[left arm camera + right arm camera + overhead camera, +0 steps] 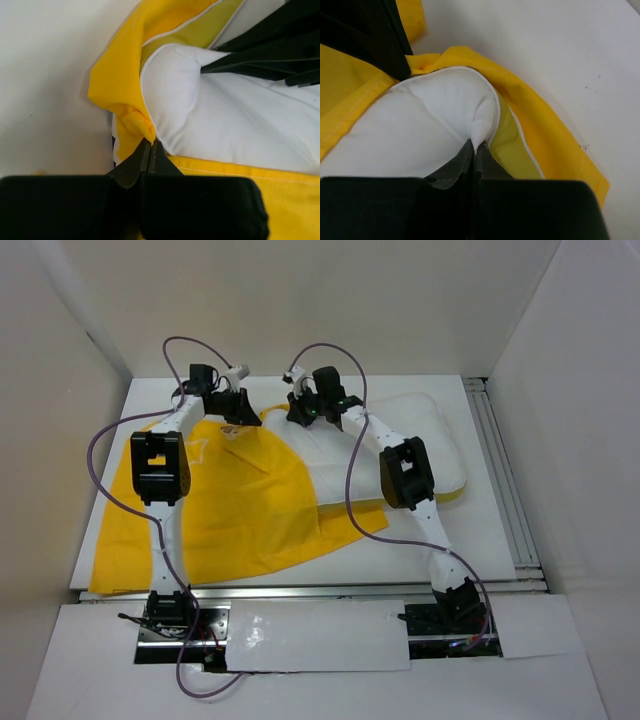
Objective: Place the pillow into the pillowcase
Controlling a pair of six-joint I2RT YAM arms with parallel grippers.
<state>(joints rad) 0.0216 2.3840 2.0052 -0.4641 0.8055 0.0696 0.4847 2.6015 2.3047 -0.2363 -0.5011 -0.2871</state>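
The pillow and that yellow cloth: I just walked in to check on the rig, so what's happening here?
The pillow is being worked into the yellow pillowcase. The left gripper is pinched shut on the pillowcase's edge at its opening. The right gripper is pinched shut on a corner of the pillow right beside it. That corner sits at the mouth of the case, while most of the pillow lies outside it, toward the right.

The white puffy pillow (430, 430) lies flat on the right, its left corner tucked into the open edge of the rumpled yellow pillowcase (240, 510).
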